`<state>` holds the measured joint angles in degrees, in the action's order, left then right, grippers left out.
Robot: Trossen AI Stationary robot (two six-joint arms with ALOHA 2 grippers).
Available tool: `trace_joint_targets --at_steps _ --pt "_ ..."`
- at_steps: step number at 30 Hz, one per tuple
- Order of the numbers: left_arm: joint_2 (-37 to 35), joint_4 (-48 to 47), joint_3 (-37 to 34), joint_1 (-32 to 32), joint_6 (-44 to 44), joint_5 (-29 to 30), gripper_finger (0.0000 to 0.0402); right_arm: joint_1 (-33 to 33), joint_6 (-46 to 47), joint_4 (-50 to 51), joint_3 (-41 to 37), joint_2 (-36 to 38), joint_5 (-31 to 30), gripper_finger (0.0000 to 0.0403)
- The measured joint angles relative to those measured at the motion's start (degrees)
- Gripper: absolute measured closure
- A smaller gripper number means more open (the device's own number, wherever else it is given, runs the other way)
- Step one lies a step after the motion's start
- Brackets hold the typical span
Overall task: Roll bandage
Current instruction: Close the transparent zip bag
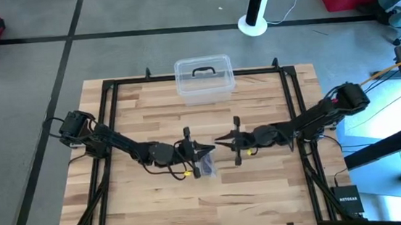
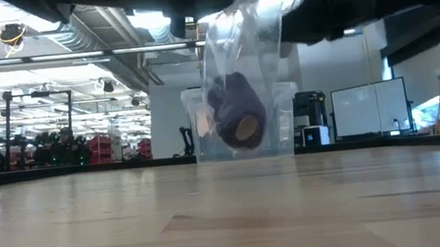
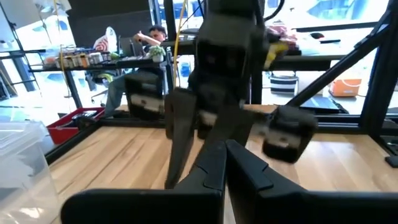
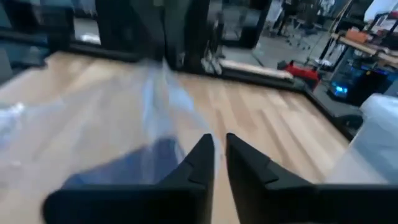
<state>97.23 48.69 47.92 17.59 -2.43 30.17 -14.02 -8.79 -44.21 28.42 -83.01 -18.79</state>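
Observation:
The bandage is a small purple roll (image 2: 237,113) lying in the bottom of a clear plastic bag (image 2: 239,55). The bag hangs in the air over the table's middle. My left gripper (image 1: 210,152) is shut at the bag's top. My right gripper (image 1: 217,139) is level, just right of the bag's top and pointing toward the table's left edge. Its fingers stand a narrow gap apart (image 4: 219,143), and I cannot tell whether they touch the plastic. The bag (image 4: 112,124) and the roll (image 4: 152,160) show beside them. My left gripper holds the bag by its top part (image 4: 158,74), coming in level from the table's left. The fingers themselves hide the place of contact in the left wrist view (image 3: 225,149). The bag hangs below the fingers, clear of the table, with the roll in its bottom.
A clear plastic box with a black handle (image 1: 205,77) stands at the middle of the table's far edge, behind the bag (image 2: 288,136). A black frame (image 1: 109,106) runs around the wooden tabletop. Bare wood lies on the near side of the grippers.

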Motion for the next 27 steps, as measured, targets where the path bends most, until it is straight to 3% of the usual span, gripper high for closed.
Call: trace_joint_targets --at_steps 6,11,16,27 --pt "0.0 0.3 0.0 -0.1 -0.6 0.0 0.0401 -0.2 0.0 -3.2 0.0 1.1 5.0 0.0283" --pt "0.0 0.7 0.0 -0.1 -0.5 0.0 0.0401 -0.2 -2.2 -8.9 0.0 -0.1 8.9 0.0258" --pt "0.0 3.2 0.0 -0.1 -0.6 -1.2 0.0401 -0.2 -4.5 -13.1 0.0 -3.4 7.4 0.0272" --pt "0.0 3.4 0.0 -0.1 -0.7 -1.5 0.0401 -0.2 -6.8 -17.3 0.0 -4.8 8.9 0.0348"
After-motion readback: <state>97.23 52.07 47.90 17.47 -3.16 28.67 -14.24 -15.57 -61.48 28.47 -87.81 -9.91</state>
